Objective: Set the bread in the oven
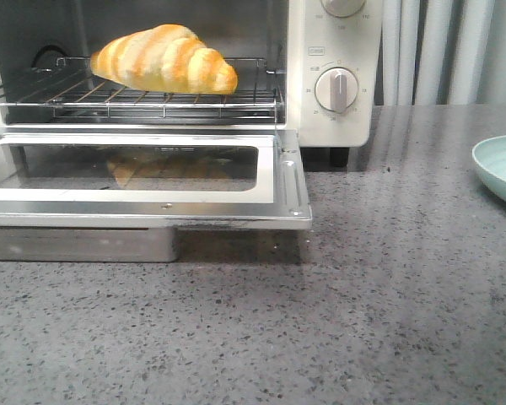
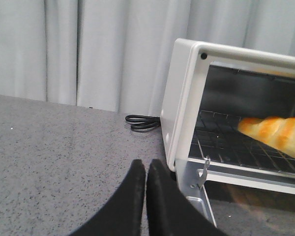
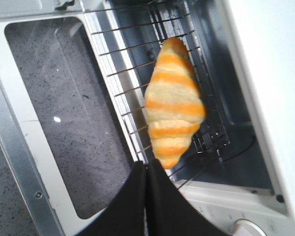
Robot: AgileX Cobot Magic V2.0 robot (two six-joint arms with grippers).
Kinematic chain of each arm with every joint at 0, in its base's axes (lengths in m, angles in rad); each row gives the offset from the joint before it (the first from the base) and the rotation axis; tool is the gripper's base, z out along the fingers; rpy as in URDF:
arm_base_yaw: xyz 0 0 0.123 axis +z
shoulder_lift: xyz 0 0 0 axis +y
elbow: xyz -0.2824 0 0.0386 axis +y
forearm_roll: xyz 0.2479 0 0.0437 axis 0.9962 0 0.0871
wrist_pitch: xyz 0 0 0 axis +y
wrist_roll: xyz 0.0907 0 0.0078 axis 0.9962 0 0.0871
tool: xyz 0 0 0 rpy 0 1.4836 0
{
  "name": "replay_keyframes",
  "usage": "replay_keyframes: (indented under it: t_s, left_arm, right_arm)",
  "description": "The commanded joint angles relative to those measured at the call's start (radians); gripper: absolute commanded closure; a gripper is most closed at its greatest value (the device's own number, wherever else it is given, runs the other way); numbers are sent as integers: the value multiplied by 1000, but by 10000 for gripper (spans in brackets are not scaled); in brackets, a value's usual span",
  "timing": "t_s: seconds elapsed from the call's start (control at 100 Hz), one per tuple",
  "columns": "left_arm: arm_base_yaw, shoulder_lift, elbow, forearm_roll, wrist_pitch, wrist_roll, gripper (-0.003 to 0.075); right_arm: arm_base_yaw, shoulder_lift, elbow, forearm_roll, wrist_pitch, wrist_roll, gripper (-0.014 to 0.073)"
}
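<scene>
Front view: a striped bread (image 1: 165, 59) lies on the wire rack (image 1: 135, 97) inside an open oven (image 1: 331, 76).

Small markings ring the oven's knob (image 1: 336, 90) but are too small to read. The bread is croissant-shaped, golden-orange with pale cream bands and tapered ends. In the right wrist view, the right tool (image 3: 146, 169), pressed shut and empty, sits just beside the bread's near tip. The left tool (image 2: 146, 169), also shut and empty, hangs over the grey bench (image 2: 49, 147) by the oven's side.

The oven (image 1: 333, 51) has a smooth cream shell, a bright metal door frame (image 1: 291, 181) around glossy glass, and a thin wire rack (image 1: 152, 97) — the speckled grey countertop (image 1: 363, 295) looks polished like stone.
</scene>
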Motion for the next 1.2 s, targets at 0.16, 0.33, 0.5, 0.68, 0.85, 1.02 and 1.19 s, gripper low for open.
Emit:
replay_keyframes:
  t_s: [0.16, 0.33, 0.5, 0.68, 0.85, 1.02, 1.19]
  left_arm:
    - [2, -26, 80, -10, -189, 1, 741]
    - [2, -26, 84, -12, -185, 1, 741]
    - [2, -26, 84, -12, -185, 1, 741]
    - [2, -26, 84, -12, -185, 1, 741]
    - [2, -26, 84, -12, -185, 1, 741]
    - [2, -26, 84, -12, -185, 1, 741]
    - [2, -26, 84, -12, -185, 1, 741]
  right_arm:
    - [0, -163, -23, -48, 39, 10, 670]
    - [0, -281, 70, -48, 57, 10, 670]
    - [0, -408, 220, -48, 51, 71, 670]
    - [0, -526, 360, -48, 6, 187, 670]
    - [0, -624, 463, -45, 28, 224, 670]
    - [0, -701, 521, -6, 65, 266, 670]
    - [0, -723, 521, 15, 61, 270, 670]
